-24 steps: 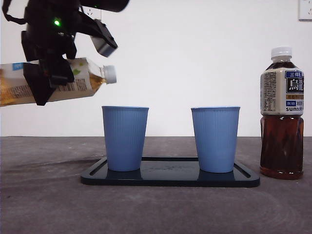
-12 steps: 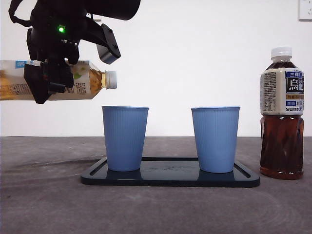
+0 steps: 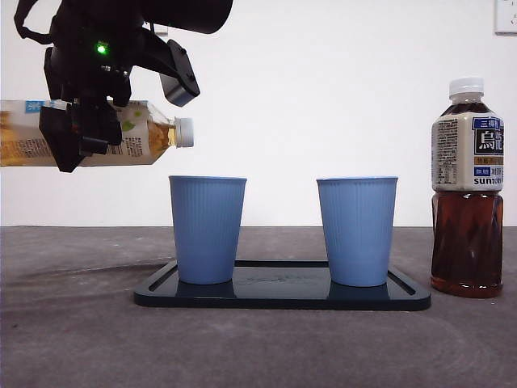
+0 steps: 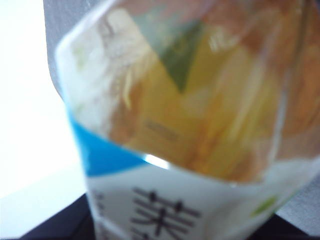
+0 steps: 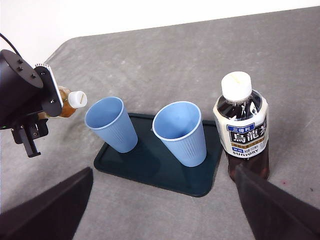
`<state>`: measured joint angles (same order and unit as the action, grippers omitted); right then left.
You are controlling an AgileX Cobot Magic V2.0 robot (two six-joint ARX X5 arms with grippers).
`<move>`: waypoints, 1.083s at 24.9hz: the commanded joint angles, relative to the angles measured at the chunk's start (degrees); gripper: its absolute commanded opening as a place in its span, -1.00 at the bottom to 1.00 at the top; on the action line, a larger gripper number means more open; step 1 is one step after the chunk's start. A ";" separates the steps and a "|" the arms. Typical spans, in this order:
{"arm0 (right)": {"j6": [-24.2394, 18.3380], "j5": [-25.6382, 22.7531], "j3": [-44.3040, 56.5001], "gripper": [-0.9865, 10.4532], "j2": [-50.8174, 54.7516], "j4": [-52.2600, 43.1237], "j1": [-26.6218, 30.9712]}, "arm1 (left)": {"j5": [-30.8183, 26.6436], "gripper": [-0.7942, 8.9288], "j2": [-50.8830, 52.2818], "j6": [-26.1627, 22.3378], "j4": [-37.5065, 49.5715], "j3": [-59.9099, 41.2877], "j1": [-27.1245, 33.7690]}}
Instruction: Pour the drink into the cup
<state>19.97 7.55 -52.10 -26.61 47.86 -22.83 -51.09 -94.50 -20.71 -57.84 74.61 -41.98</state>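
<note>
While my left gripper (image 3: pixel 81 133) clamps the tea bottle (image 3: pixel 137 133) level in the front view, its white cap (image 3: pixel 184 132) sits just above and short of the left blue cup (image 3: pixel 207 230). Left wrist view: bottle fills most of it. Right wrist view: my right gripper (image 5: pixel 165 210) hangs wide apart above the tray (image 5: pixel 150 165).

Plain white wall (image 3: pixel 339 97) runs across the back, evenly and brightly lit, with a pale wall plate (image 3: pixel 506 16) showing at its top corner, and a grey, mottled tabletop (image 3: pixel 258 347) stretches right up to meet it
</note>
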 commanded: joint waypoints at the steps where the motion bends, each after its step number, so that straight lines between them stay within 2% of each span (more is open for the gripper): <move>1: 0.13 -0.07 -0.72 -0.03 -0.22 -0.15 -0.35 | -1.88 -0.48 -0.59 -0.46 0.39 1.84 -0.48; 11: 0.13 -0.11 -0.72 -0.03 -0.22 0.26 -0.35 | -1.88 -0.48 -0.59 -0.48 0.35 1.84 -0.48; 20: 0.13 -0.09 -0.72 -0.03 -0.22 0.26 -0.35 | -1.90 -0.48 -0.57 2.29 -0.44 1.84 -0.48; 25: 0.20 -0.09 -0.72 -0.03 -0.22 0.24 -0.35 | -1.79 -0.48 0.48 9.79 -1.31 1.84 -0.48; 27: 0.42 -0.07 -0.72 -0.03 -0.22 0.26 -0.35 | 0.68 -0.48 2.14 12.94 -1.18 1.84 -0.39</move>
<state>19.99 7.55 -52.10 -26.61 48.60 -22.83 -49.10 -93.23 -10.76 -59.42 74.61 -41.91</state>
